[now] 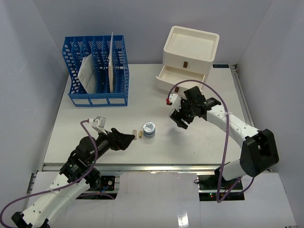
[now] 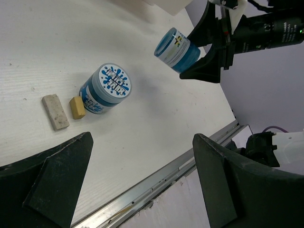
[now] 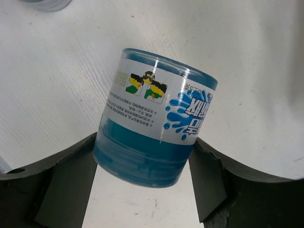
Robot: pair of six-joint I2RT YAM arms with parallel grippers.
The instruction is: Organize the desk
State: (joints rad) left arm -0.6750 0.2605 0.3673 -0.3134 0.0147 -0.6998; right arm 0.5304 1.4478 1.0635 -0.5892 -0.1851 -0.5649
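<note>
1. From above, the desk spreads out in front of both arm bases, with its metal rail along the near edge. A blue rack holding papers stands at the far left corner. A white drawer box sits at the far edge, right of centre, with its lower drawer pulled out. Around the middle, a standing jar sits upright. A tan block lies just beside it, and a pale block lies beside that. The left gripper is raised just left of the blocks. The right gripper is to the jar's right, in front of the drawer. From up here I cannot make out what it carries.

2. From the left wrist, its two fingers stand wide apart with nothing between them, only bare desk and the rail. Beyond them the tan block lies right by the standing jar's base, though I cannot tell whether they touch. The pale block lies a little apart from it. Farther off, the right gripper has a held jar between its black fingers. That jar is tilted and looks clear of the surface.

3. From the right wrist, the dark fingers press on either side of the held jar, clamped on it. The jar is clear with blue contents and a splash-printed label, and it leans over white desk. The standing jar's rim shows at the top left.
</note>
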